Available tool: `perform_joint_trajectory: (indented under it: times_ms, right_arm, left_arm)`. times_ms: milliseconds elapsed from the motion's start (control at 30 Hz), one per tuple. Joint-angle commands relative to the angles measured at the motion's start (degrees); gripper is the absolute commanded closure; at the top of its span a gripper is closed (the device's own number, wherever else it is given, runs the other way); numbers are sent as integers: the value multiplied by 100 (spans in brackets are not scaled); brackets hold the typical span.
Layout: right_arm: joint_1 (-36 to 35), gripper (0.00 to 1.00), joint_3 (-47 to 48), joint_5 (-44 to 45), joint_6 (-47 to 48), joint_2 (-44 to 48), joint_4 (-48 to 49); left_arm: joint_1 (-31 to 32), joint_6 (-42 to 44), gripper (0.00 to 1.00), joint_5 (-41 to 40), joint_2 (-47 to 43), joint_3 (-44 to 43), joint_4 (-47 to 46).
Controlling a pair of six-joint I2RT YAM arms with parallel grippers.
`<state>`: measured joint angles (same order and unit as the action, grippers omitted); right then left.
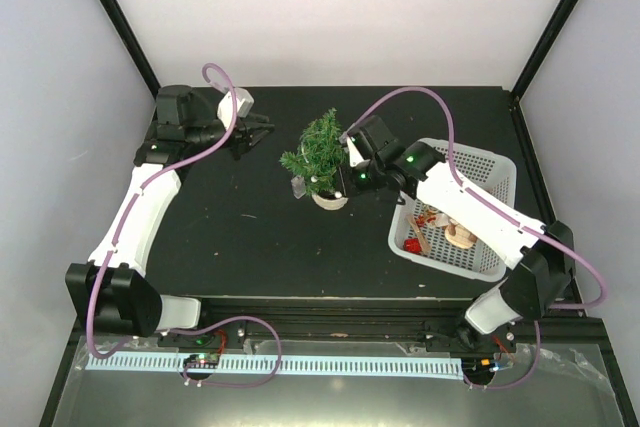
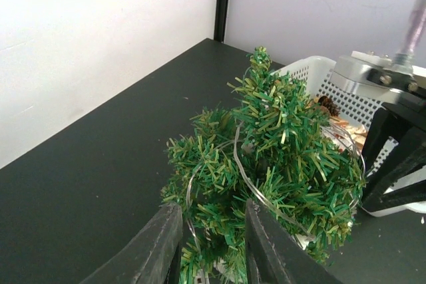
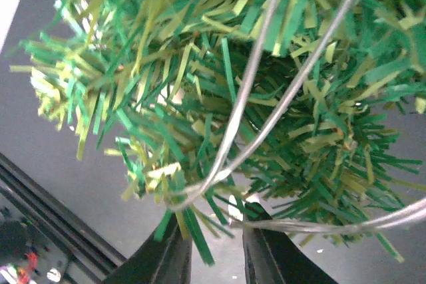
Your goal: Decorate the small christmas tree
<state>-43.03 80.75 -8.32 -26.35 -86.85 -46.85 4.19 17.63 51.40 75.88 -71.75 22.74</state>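
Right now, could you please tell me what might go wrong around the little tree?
The wire hangs in loose loops by the right end effector; pulling back could snag it and drag it off the branches. The tree stands in a small pot, with that end effector among its branches; a sideways tug might tip it.

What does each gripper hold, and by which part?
Nothing. Left gripper: open, empty. Right gripper: jaws apart, the thin silver wire on the bushy green tree only passing them.

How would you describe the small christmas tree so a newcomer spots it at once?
Find the black table; near its middle, left of the white basket, stands the small christmas tree. It is the only bushy green thing, in a pale round pot.
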Motion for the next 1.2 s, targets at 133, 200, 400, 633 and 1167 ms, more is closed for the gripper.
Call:
perform_joint_trajectory:
  times_ms: [133,200,400,633,1167]
  right_arm:
    - [-147,58,459,367,-310,-234,-197]
    - [-151,56,443,500,-365,-227,-271]
    - [-181,55,379,922,-462,-121,-507]
    - [-198,54,484,1208,-609,-173,-785]
    - [-178,33,-341,2929,-984,2106,-1215]
  left_arm:
    - [-24,233,72,-7,-131,249,129]
    - [-23,249,72,-7,-151,279,136]
    - [-23,320,72,-23,-213,382,162]
    - [-27,421,71,-106,-214,381,286]
    - [-38,1093,62,-1559,-1101,-407,2529]
